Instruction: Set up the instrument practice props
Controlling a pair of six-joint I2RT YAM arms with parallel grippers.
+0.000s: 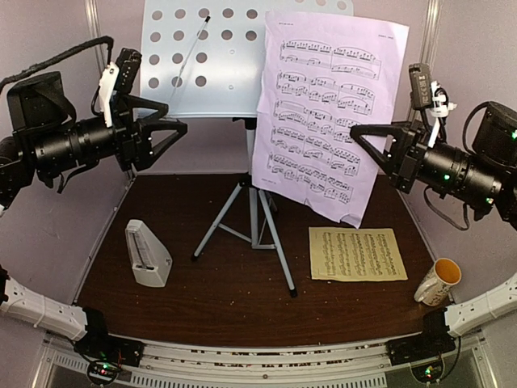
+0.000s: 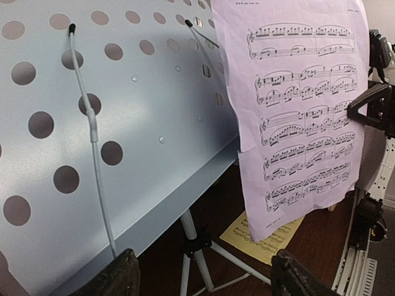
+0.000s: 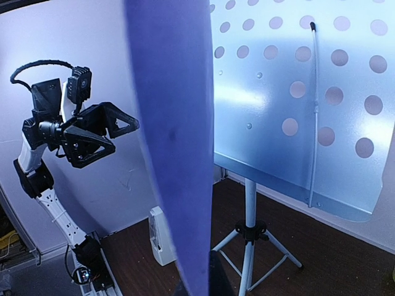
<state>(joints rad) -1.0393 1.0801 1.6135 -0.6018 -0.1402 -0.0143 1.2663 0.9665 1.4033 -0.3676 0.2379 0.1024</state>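
Observation:
The grey perforated music-stand desk (image 1: pixel 202 65) stands on its silver tripod (image 1: pixel 254 218) at the back centre. My right gripper (image 1: pixel 361 137) is shut on the right edge of the lilac sheet-music page (image 1: pixel 323 113) and holds it upright in front of the desk's right side. In the right wrist view the page (image 3: pixel 173 123) shows edge-on between my jaws (image 3: pixel 200 280). My left gripper (image 1: pixel 174 133) is open and empty by the desk's left edge (image 2: pixel 154 111). The pale yellow page (image 1: pixel 357 253) lies flat on the table. The grey pyramid metronome (image 1: pixel 148 255) stands front left.
A mug with an orange inside (image 1: pixel 438 281) stands at the front right, just right of the yellow page. The tripod legs spread across the middle of the brown table (image 1: pixel 218 299). Lilac walls close in the sides and back.

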